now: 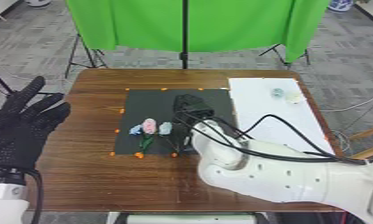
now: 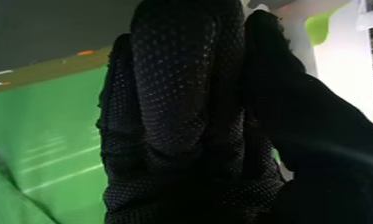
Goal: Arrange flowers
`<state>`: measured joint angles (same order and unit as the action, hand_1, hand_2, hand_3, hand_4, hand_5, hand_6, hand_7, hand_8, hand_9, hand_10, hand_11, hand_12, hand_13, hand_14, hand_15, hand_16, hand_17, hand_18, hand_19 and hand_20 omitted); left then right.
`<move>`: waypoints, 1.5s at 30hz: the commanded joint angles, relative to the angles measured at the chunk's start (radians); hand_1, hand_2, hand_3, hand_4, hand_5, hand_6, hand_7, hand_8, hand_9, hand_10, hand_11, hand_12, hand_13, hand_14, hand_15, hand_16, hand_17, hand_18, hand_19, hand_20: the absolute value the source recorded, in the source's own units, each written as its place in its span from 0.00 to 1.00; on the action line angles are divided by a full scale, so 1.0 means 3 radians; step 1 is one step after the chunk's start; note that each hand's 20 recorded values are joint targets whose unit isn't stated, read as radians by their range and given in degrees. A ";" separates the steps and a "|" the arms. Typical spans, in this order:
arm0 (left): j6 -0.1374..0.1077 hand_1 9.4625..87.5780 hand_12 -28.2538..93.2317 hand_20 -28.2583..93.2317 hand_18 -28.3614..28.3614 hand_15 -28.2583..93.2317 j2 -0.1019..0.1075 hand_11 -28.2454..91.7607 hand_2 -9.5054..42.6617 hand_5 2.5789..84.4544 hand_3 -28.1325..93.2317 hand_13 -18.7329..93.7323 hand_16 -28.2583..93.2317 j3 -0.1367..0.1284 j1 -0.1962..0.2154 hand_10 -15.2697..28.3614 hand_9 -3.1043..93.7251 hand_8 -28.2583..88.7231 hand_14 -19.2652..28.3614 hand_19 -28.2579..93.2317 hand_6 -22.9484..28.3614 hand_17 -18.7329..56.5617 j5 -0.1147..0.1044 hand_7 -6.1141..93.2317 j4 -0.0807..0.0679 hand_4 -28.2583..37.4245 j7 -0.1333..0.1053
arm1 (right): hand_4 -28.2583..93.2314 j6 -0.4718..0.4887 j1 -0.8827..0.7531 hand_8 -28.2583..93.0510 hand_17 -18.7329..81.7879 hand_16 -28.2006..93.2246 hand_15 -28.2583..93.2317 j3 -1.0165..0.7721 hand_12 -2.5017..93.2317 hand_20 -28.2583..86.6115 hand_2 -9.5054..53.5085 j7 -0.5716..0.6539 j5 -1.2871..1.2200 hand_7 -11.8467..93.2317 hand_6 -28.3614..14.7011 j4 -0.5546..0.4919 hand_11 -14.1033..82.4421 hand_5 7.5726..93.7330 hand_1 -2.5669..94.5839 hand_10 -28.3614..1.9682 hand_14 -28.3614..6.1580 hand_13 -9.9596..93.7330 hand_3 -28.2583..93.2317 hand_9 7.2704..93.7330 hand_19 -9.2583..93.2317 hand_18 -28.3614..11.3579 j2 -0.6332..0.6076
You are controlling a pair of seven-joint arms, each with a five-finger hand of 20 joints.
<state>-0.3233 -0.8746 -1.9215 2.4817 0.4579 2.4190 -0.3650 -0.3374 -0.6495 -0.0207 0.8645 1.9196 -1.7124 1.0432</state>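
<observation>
My right hand (image 1: 192, 106) is over the upper right part of the black mat (image 1: 147, 102), just beyond the flowers. In the right wrist view, the same hand (image 2: 178, 95) has curled fingers with the thumb beside them; I make out no flower in it. A pink flower (image 1: 149, 126) lies on the mat between a blue flower (image 1: 135, 130) and a pale blue flower (image 1: 166, 128), its green stem towards me. On the white board (image 1: 267, 115) are another pale blue flower (image 1: 277, 93) and a cream one (image 1: 295, 97). My left hand (image 1: 22, 127) stays open at the far left.
The brown table (image 1: 85, 165) carries the mat and board side by side. Small orange pieces (image 1: 139, 155) mark the mat's edges. Black cables (image 1: 285, 158) run along my right arm. A green cloth (image 1: 129, 25) hangs behind the table.
</observation>
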 commanded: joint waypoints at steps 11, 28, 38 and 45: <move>0.0055 0.14 0.31 0.44 0.92 0.74 -0.0008 0.52 0.33 0.32 0.88 0.35 0.12 0.0007 -0.0087 0.81 0.32 0.15 0.96 0.70 0.57 0.15 0.0018 0.23 -0.0064 0.00 0.0139 | 0.00 0.0008 -0.0048 0.24 0.56 0.42 0.63 0.0046 0.34 0.23 0.00 0.0040 0.0012 0.35 0.72 0.0032 0.30 0.82 0.55 0.75 0.74 0.93 0.84 0.99 0.96 0.33 0.0020; 0.0057 0.15 0.30 0.44 0.92 0.75 -0.0030 0.52 0.33 0.32 0.88 0.35 0.12 0.0014 -0.0140 0.81 0.33 0.15 0.97 0.71 0.57 0.15 0.0058 0.23 -0.0075 0.00 0.0270 | 0.00 -0.0056 -0.0015 0.22 0.54 0.40 0.66 0.0084 0.26 0.25 0.00 0.0081 0.0050 0.30 0.68 -0.0025 0.40 0.75 0.48 0.66 0.70 0.91 0.86 0.95 0.95 0.30 -0.0020; 0.0040 0.15 0.31 0.44 0.94 0.74 -0.0045 0.52 0.34 0.32 0.87 0.37 0.12 0.0022 -0.0122 0.81 0.34 0.15 0.99 0.71 0.56 0.16 0.0061 0.24 -0.0068 0.00 0.0253 | 0.00 -0.0043 0.0008 0.21 0.54 0.39 0.67 0.0080 0.22 0.26 0.00 0.0048 0.0022 0.29 0.68 -0.0043 0.44 0.75 0.45 0.64 0.69 0.91 0.86 0.94 0.95 0.28 -0.0007; 0.0020 0.15 0.31 0.45 0.95 0.74 -0.0058 0.51 0.34 0.33 0.87 0.37 0.12 0.0014 -0.0096 0.82 0.35 0.15 0.99 0.71 0.56 0.16 0.0069 0.24 -0.0051 0.00 0.0253 | 0.00 -0.0084 0.0046 0.20 0.54 0.39 0.67 0.0072 0.21 0.26 0.00 0.0051 0.0021 0.29 0.67 -0.0048 0.44 0.74 0.43 0.63 0.68 0.91 0.87 0.94 0.95 0.27 -0.0030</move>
<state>-0.3147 -0.8794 -1.9179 2.4318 0.4706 2.4012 -0.2976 -0.3411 -0.6569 0.0066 0.8809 1.9180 -1.7157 1.0421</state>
